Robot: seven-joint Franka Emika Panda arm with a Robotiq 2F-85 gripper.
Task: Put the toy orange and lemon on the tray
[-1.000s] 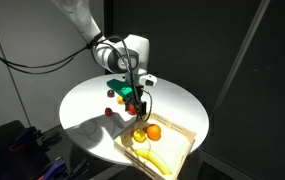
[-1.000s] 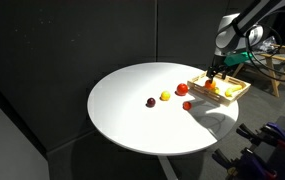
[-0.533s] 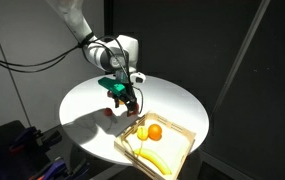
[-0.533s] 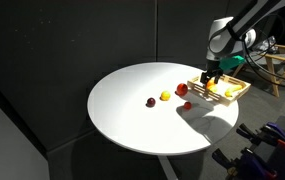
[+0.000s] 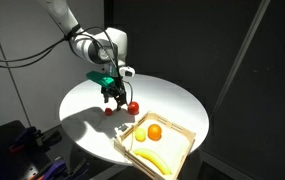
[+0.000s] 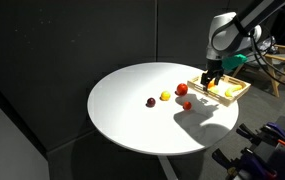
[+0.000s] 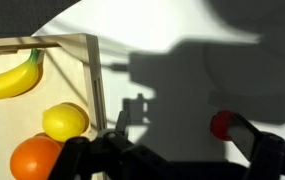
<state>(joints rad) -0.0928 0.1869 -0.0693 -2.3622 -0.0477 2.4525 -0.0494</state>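
Arm [image 5: 70,28] withdrew from square pale-wood tray [image 7: 94,70] holding smooth round toy orange [image 7: 37,160], lemon [image 7: 65,121]; jaws spread, empty.

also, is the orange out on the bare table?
No, in the wrist view the orange lies inside the tray, next to the lemon.

free: table near side [image 6: 152,135] | blocked: small fruits [image 6: 181,89] beside tray [image 6: 234,95]
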